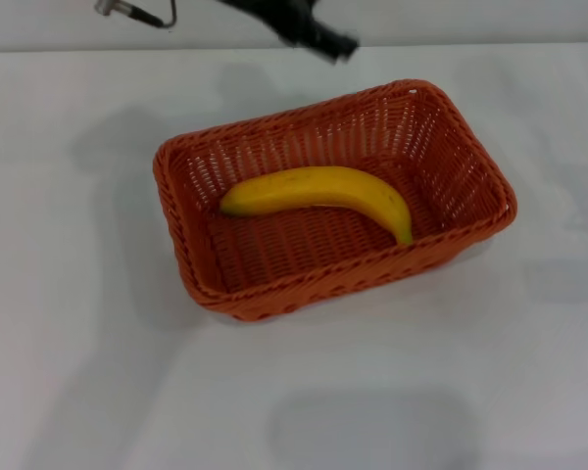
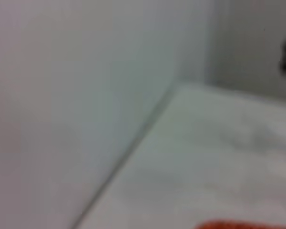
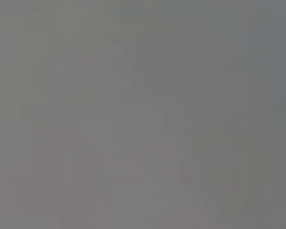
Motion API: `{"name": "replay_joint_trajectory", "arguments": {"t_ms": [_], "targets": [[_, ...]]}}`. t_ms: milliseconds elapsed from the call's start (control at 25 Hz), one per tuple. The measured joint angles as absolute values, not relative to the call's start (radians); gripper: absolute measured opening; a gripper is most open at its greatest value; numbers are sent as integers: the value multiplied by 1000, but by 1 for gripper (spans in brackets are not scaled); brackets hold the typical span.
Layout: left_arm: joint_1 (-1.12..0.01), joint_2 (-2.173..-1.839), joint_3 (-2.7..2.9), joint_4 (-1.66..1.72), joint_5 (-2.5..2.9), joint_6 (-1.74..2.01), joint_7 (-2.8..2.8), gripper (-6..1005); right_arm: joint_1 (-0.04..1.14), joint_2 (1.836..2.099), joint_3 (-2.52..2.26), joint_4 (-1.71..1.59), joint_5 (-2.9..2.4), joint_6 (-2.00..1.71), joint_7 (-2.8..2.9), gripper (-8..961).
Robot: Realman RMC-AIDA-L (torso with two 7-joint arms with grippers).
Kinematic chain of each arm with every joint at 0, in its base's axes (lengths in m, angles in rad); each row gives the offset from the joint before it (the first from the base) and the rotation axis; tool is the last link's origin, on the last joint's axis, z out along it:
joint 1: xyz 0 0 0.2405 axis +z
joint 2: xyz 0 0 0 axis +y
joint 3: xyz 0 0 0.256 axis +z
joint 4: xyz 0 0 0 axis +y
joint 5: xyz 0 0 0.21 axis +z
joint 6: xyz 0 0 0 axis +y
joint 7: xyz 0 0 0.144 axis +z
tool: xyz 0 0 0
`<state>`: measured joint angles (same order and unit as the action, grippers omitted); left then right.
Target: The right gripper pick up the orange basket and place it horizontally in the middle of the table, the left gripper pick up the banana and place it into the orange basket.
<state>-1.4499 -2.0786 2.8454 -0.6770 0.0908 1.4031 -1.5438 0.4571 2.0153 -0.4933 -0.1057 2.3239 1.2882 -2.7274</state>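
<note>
Head view showed one black gripper tip point(image 1: 323, 37) at the upper centre of the frame, above the orange basket point(image 1: 274, 294); it was the left arm's, and its opening could not be determined. It held nothing. The banana point(image 1: 318, 191) lay inside the basket, mid-table point(image 1: 78, 372). Both placements appeared complete.

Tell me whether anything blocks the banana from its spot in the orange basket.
Nothing does. The banana already lies on the floor of the orange basket, with no hand touching either.
</note>
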Motion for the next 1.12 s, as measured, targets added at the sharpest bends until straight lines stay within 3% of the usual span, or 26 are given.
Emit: {"name": "replay_joint_trajectory", "arguments": {"t_ms": [200, 480, 720, 960, 1120], "targets": [[-1277, -2071, 2846, -710, -362, 1446, -1498, 867, 457, 2014, -492, -106, 2324, 1282, -2727, 872], [-854, -2069, 2846, -543, -1202, 1495, -1392, 893, 445, 2014, -492, -108, 2324, 1287, -2727, 872], [-515, -2075, 2844, -302, -1595, 1496, -1091, 893, 431, 2015, -492, -107, 2324, 1291, -2717, 872], [-301, -2079, 2843, -122, -1687, 1483, -743, 893, 415, 2014, -492, -106, 2324, 1321, -2698, 872], [-243, -2081, 2843, -59, -1649, 1467, -614, 893, 416, 2014, -494, -106, 2324, 1319, -2697, 872]]}}
